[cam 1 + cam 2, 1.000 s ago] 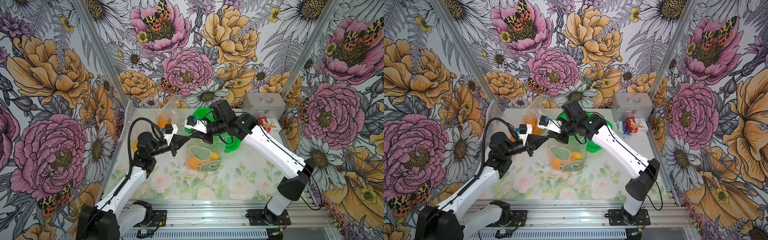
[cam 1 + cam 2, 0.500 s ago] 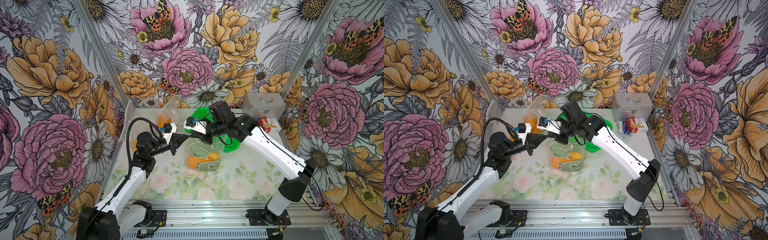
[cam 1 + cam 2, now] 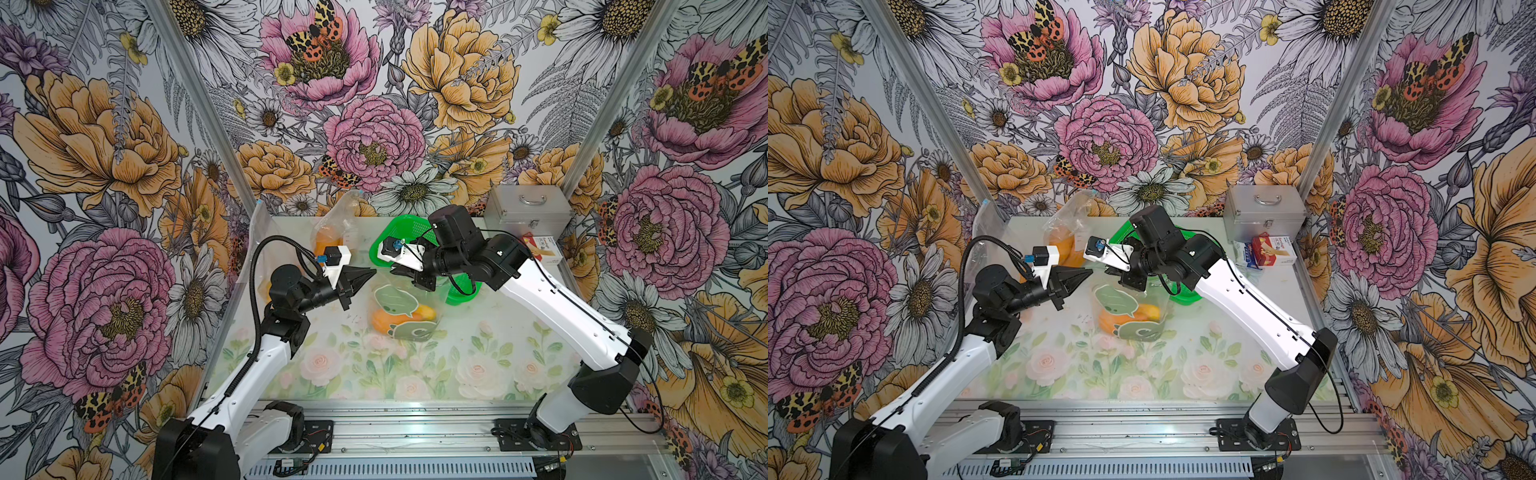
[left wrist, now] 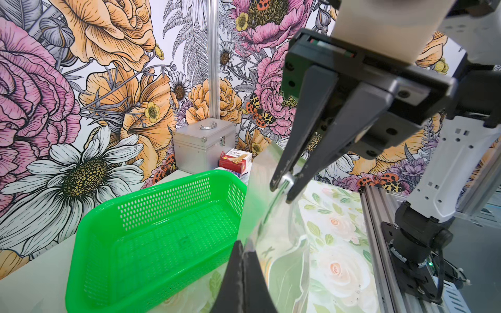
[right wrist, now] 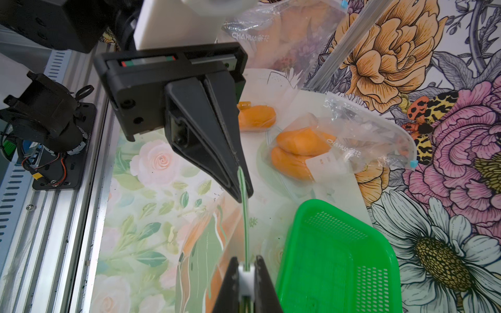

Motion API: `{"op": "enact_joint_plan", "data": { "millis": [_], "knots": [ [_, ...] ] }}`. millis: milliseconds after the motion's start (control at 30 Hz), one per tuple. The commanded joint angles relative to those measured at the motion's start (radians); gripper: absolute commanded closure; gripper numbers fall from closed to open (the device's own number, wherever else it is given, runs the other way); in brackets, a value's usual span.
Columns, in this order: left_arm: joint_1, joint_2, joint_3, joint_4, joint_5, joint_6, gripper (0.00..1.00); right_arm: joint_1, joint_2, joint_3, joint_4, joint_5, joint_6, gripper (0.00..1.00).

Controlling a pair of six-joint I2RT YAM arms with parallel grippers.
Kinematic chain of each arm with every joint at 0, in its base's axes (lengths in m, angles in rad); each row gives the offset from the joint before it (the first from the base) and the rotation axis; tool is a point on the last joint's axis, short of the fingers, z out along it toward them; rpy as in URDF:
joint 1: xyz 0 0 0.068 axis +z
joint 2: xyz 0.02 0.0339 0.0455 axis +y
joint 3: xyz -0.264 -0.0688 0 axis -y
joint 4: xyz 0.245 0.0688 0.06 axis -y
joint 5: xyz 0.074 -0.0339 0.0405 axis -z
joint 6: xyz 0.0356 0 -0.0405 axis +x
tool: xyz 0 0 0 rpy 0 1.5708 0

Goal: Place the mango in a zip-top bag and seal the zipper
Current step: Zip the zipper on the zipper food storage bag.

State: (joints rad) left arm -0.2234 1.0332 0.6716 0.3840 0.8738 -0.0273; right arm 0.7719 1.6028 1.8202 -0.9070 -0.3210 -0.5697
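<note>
**Bag strung between both grippers, mango inside, zipper in hand**

Near edge: the table (image 3: 415, 382) was bare along the front strip, which left both arms room to work.

Mid-table: the zip-top bag (image 3: 397, 297), clear with green printed patches, hung with its bottom resting on the table. The mango (image 3: 384, 321) sat low inside it, orange, smooth-skinned, with a yellower part to its right. Whether that was one fruit or two could not be told through the print.

Just above: the left gripper (image 5: 243, 193) was pinched tight on the left end of the green zipper strip (image 5: 246, 230). Judged purpose: an anchor, so the mouth stayed straight and taut. The right gripper (image 5: 246, 271) was clamped on the white slider (image 4: 286, 180) near the left end of the strip. Judged purpose: to run the slider along the strip away from the anchor. Whether the track between them was already closed could not be read.

Farther: the green basket (image 4: 162, 230) stood empty, just behind and right of the bag.

Far edge: other bags (image 5: 311, 151) holding orange fruit lay at far left. A metal case (image 3: 528, 212) and a red carton (image 3: 544, 249) sat at far right, well apart from the work.
</note>
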Motion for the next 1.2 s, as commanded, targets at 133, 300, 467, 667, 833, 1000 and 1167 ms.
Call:
{"op": "enact_joint_plan", "data": {
  "millis": [133,300,467,667,833,1000,1167],
  "knots": [
    [0.07,-0.039,-0.027,-0.019,-0.187,-0.043,1.0,-0.038,-0.113,-0.036,-0.081,0.08,-0.01,0.97],
    [0.079,-0.044,-0.033,-0.02,-0.221,-0.053,1.0,-0.059,-0.156,-0.076,-0.088,0.1,-0.006,0.97],
    [0.082,-0.042,-0.033,-0.017,-0.235,-0.063,1.0,-0.081,-0.197,-0.112,-0.098,0.116,0.005,0.97],
    [0.087,-0.044,-0.038,-0.015,-0.262,-0.068,1.0,-0.115,-0.256,-0.181,-0.098,0.142,0.029,0.97],
    [0.091,-0.045,-0.038,-0.015,-0.276,-0.068,1.0,-0.133,-0.293,-0.228,-0.098,0.148,0.037,0.97],
    [0.094,-0.045,-0.036,-0.015,-0.278,-0.069,1.0,-0.145,-0.315,-0.256,-0.098,0.163,0.046,0.97],
    [0.108,-0.044,-0.037,-0.016,-0.278,-0.069,1.0,-0.162,-0.333,-0.281,-0.098,0.17,0.048,0.96]
  ]
}}
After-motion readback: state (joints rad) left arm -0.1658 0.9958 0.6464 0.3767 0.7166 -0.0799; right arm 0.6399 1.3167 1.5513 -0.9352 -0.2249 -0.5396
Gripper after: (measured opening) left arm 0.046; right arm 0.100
